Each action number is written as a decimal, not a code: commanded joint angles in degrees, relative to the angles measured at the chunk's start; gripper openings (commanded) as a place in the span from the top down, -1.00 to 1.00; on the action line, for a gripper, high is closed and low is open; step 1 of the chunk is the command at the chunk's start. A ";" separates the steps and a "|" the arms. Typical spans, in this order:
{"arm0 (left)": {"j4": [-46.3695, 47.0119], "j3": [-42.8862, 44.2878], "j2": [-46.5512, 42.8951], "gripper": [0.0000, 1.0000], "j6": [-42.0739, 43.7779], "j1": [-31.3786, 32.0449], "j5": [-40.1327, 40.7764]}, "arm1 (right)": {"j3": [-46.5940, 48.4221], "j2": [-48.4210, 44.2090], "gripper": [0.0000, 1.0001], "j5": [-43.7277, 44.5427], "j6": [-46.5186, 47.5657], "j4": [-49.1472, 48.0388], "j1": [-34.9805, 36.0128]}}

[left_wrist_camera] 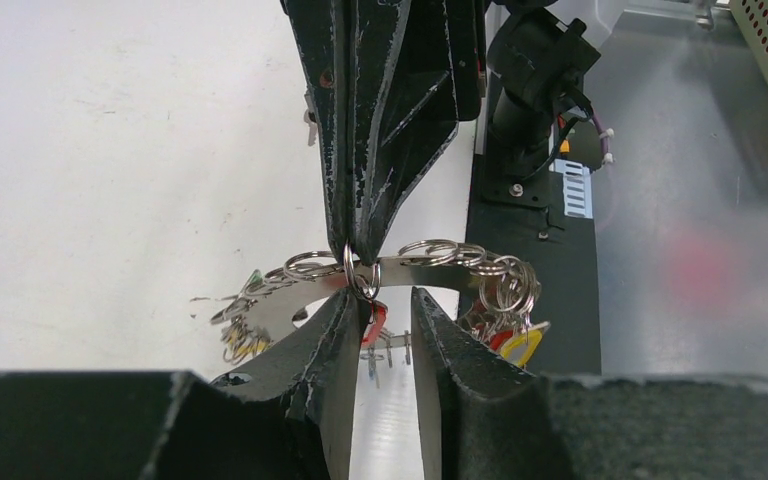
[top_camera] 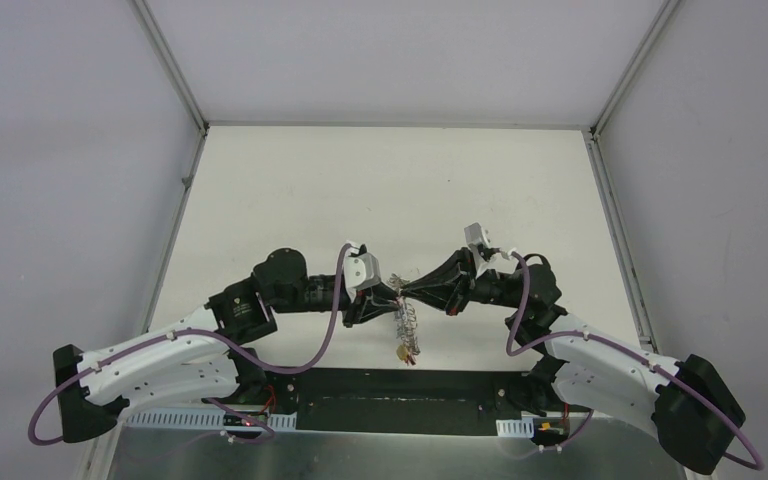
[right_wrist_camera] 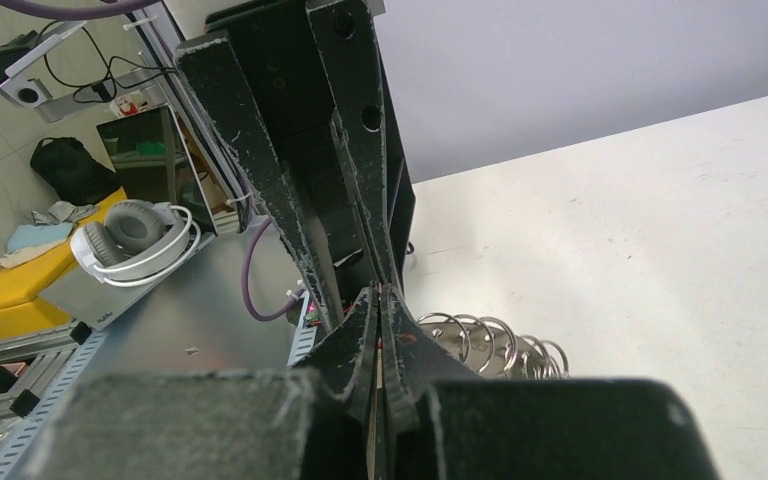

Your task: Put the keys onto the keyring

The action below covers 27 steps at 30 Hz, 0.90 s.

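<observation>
The right gripper [left_wrist_camera: 358,250] is clamping shut on the keyring [left_wrist_camera: 430,272], holding it above the table [top_camera: 390,190] between the two arms. The left gripper [left_wrist_camera: 380,305] is facing it tip to tip, partly open (2 fingers apart), with the red key [left_wrist_camera: 375,322] hanging between them.

Left pincer [left_wrist_camera: 381,300] parted around red key [left_wrist_camera: 375,323], right pincer [left_wrist_camera: 357,250] pinching keyring [left_wrist_camera: 430,272]

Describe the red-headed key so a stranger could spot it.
Find where the two black grippers meet tip to tip above the white table. The right gripper pinches the large silver metal keyring there; directly below its tips hangs the small red-headed key. It sits alone between the left gripper's fingers, apart from the yellow-tagged bunch.
</observation>
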State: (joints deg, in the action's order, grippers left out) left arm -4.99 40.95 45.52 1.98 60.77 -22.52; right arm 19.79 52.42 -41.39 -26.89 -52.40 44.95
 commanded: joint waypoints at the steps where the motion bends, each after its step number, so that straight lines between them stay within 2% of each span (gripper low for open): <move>1: 0.16 -1.15 -0.96 0.49 -0.90 0.31 -0.30 | 0.86 -1.89 1.00 2.49 0.02 -5.92 -0.13; 5: -0.21 -1.96 -0.78 0.52 -0.56 0.32 -0.11 | 1.04 -1.97 1.00 2.54 -0.08 -6.03 -0.13; 12: -0.28 -1.81 -0.22 0.94 -1.12 0.31 0.10 | 1.04 -1.97 1.00 2.78 -0.06 -6.27 -0.13; 14: -0.20 -1.40 0.09 1.00 -1.78 0.32 0.00 | 1.04 -1.85 1.00 2.89 -0.01 -6.20 -0.12; 22: 0.99 0.24 0.32 0.99 -3.64 0.66 1.06 | 1.04 -1.71 1.00 3.10 0.04 -6.23 -0.12; 27: -3.09 1.54 -1.21 0.59 -0.31 0.68 3.18 | 1.04 -1.74 1.00 3.33 0.10 -6.20 -0.12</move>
State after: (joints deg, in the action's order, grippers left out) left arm -6.37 39.27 45.82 -0.47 60.84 -21.41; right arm 19.79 52.14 -39.64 -26.89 -52.88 44.93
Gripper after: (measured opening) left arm 0.160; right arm 0.005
